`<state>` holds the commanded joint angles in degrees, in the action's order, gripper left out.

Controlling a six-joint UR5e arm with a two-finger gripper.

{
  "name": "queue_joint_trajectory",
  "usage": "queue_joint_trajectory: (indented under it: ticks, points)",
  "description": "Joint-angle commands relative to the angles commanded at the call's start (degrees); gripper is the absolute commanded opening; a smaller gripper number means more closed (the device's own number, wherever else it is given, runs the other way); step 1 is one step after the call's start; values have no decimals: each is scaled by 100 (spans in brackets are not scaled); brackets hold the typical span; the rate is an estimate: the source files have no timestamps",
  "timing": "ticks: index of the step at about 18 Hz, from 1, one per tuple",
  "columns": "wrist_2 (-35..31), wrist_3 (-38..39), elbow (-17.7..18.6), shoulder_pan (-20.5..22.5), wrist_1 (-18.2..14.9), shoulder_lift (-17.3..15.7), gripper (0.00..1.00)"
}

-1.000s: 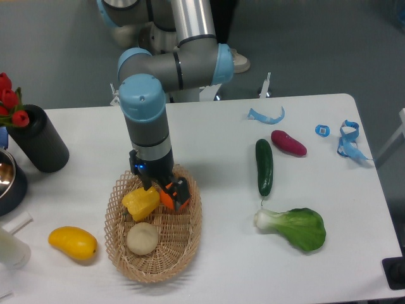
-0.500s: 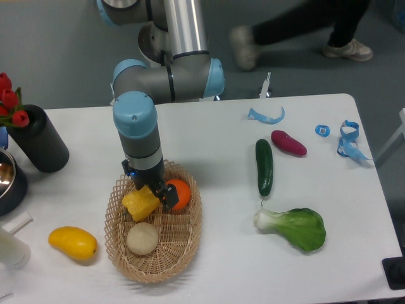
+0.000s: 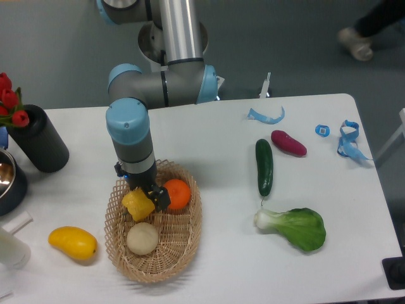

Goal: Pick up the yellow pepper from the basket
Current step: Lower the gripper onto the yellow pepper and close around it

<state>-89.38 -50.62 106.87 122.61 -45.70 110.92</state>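
The yellow pepper point(image 3: 137, 205) lies in the left part of the tan wicker basket point(image 3: 171, 256). My gripper point(image 3: 144, 197) points straight down right over the pepper, its dark fingers reaching the pepper's top and right side. The jaws stand wide apart, but I cannot tell whether they grip the pepper. An orange point(image 3: 176, 194) rests just right of the gripper in the basket. A pale beige ball point(image 3: 142, 239) lies below the pepper.
A yellow mango point(image 3: 73, 243) lies left of the basket. A black cylinder with red tulips point(image 3: 37, 145) and a dark metal bowl point(image 3: 9, 180) stand at the left edge. A cucumber point(image 3: 264, 166), a purple vegetable point(image 3: 288, 142), bok choy point(image 3: 293, 227) and blue clips point(image 3: 348, 139) lie to the right.
My gripper has shifted left, off the orange, to stand over the yellow pepper. The orange now shows fully. The pepper sits in the same place but more covered.
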Motion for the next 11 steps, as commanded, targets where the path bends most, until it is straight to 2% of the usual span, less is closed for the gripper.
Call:
queue_joint_trajectory:
  ticks: [11]
  points:
    - [-9,35,-26,-53,26,123,98]
